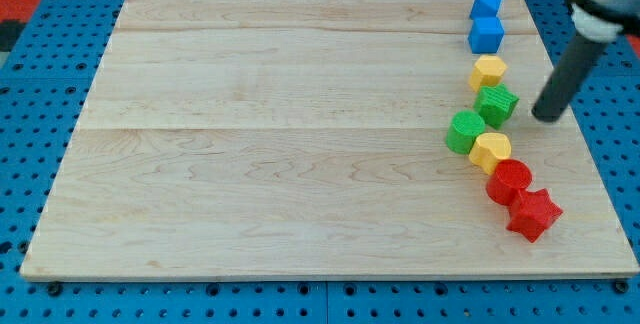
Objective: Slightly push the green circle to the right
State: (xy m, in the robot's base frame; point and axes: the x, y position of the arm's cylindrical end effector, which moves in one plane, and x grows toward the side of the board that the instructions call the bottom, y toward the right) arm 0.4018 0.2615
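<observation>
The green circle (465,131) lies at the board's right side, in a curved line of blocks. It touches a green star (496,105) at its upper right and a yellow block (491,150) at its lower right. My rod comes down from the view's top right, and my tip (545,117) rests on the board to the right of the green star. A small gap separates it from the star. The tip is further right of the green circle and touches no block.
Above the green star lie a yellow block (488,71), a blue cube (486,34) and another blue block (487,6). Below the lower yellow block lie a red circle (510,180) and a red star (534,214). The wooden board (280,144) rests on a blue pegboard.
</observation>
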